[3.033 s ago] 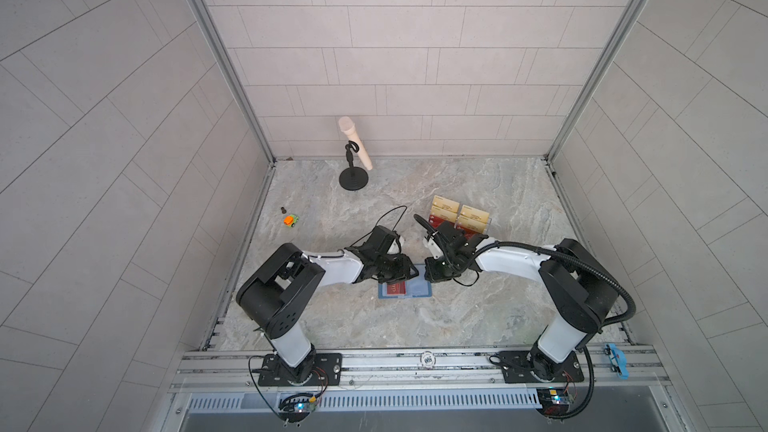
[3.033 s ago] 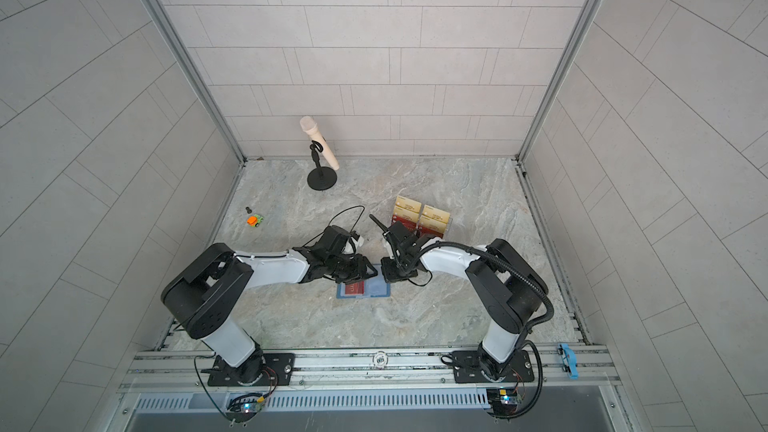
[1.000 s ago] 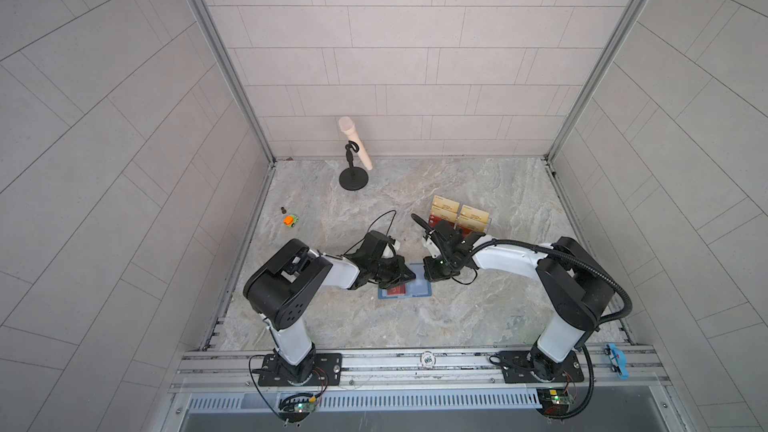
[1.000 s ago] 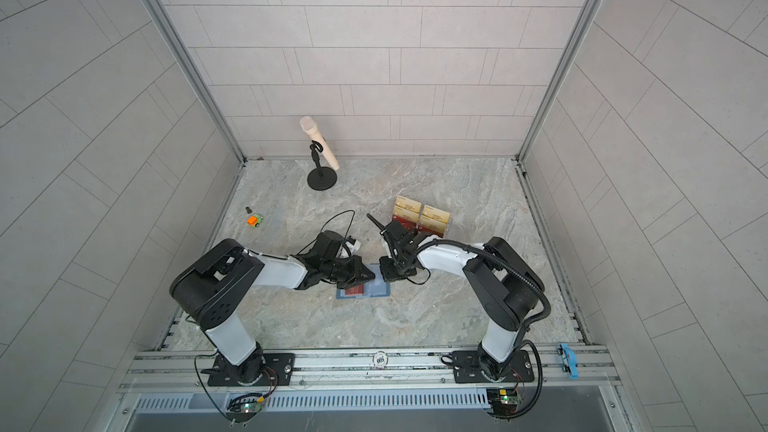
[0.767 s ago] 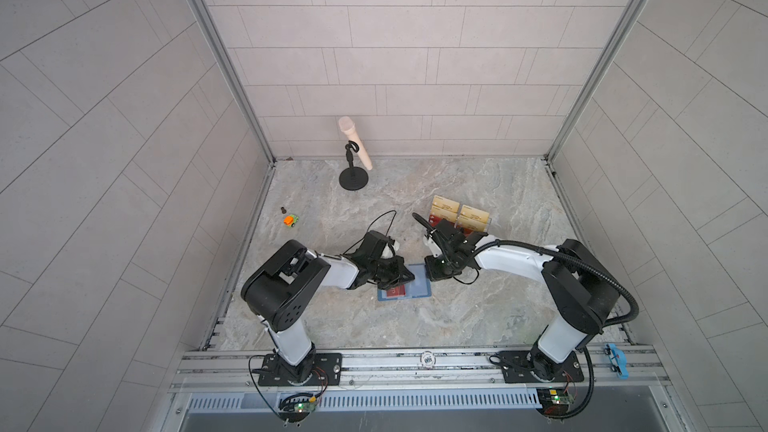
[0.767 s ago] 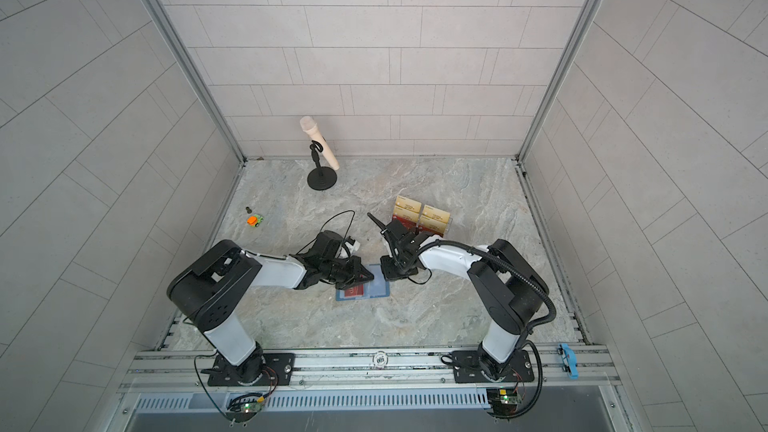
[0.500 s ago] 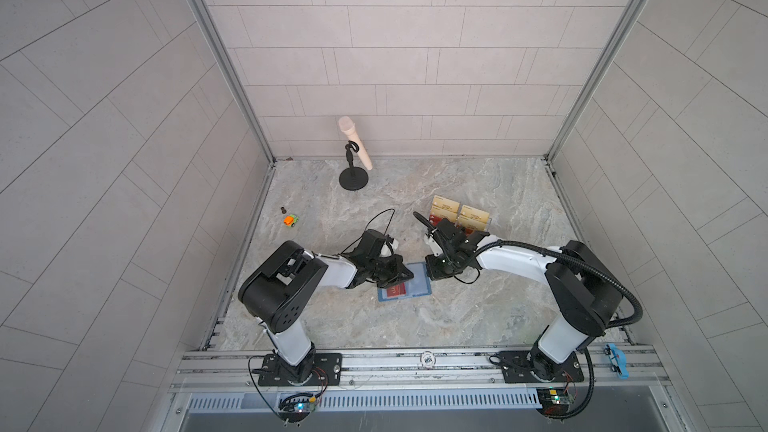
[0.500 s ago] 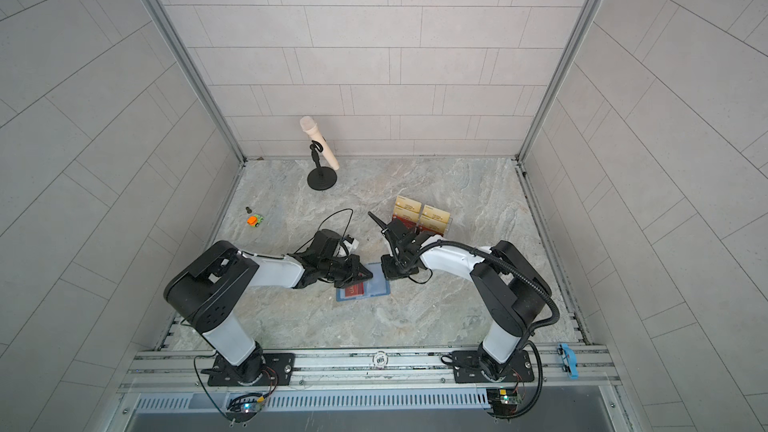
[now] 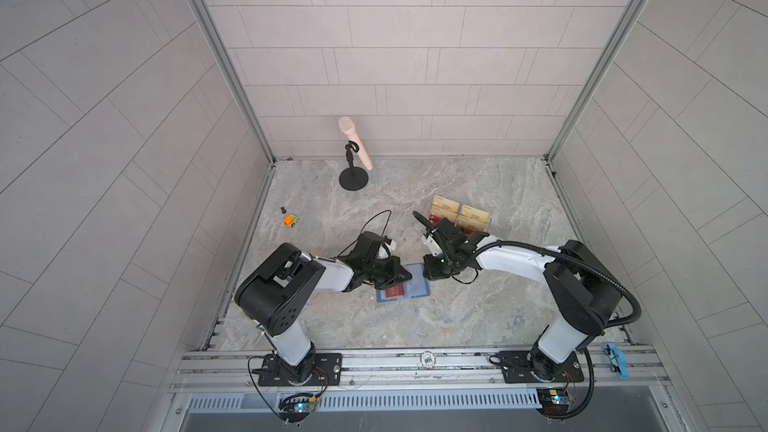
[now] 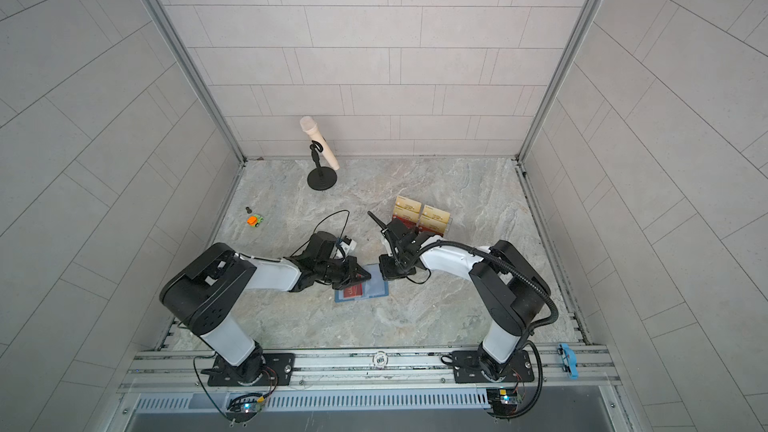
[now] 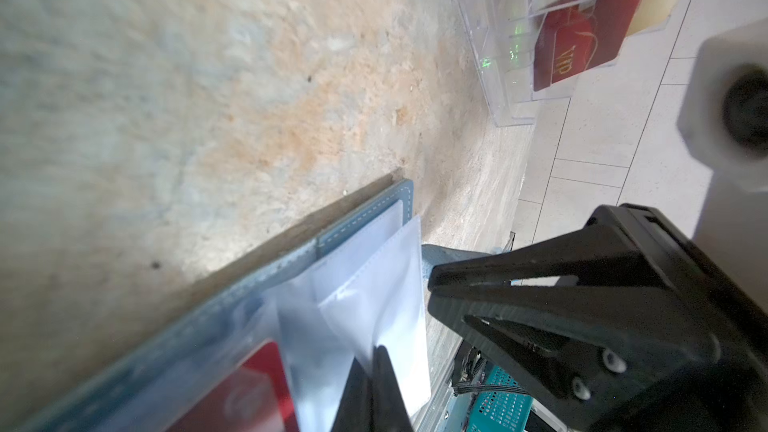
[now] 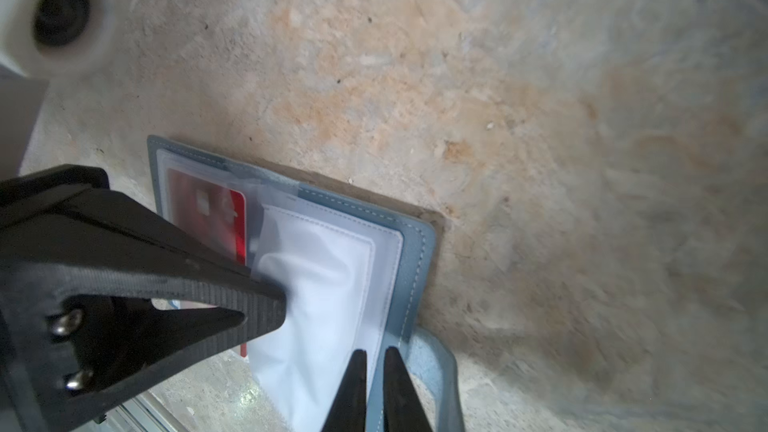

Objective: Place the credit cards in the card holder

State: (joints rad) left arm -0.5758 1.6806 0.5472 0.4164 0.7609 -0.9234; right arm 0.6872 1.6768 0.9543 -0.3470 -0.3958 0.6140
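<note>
A small orange and green toy car [image 9: 291, 221] sits at the far left of the marbled worktop [image 9: 457, 317]. Further back, a pale microphone [image 9: 355, 147] leans in its black stand. Both are well apart from the arms.

The left end effector [image 9: 406, 275] lies low over the far edge of the card holder [image 9: 417, 286], near its middle fold. Its jaws are pressed together. In the right wrist view its tip pushes against a loose clear sleeve [image 12: 324, 284] that bulges up off the page. Whether a fold of the sleeve is caught between the jaws cannot be told.

In both top views the card holder lies open and flat on the worktop between the two end effectors. One red credit card [image 9: 394, 292] sits inside a sleeve on its left half, just beside the left end effector. The right half shows only clear sleeves over slate-blue.

The right end effector [image 9: 430, 275] is at the holder's far right corner. Its jaws stand a thin slit apart, clamped on the edge of the right-hand cover, with the strap tab [image 12: 436, 367] just beside them.

Behind it and further right stands a clear acrylic stand [image 11: 490, 56]. It carries pale gold cards [image 9: 444, 205] and more red credit cards [image 11: 569, 51].
</note>
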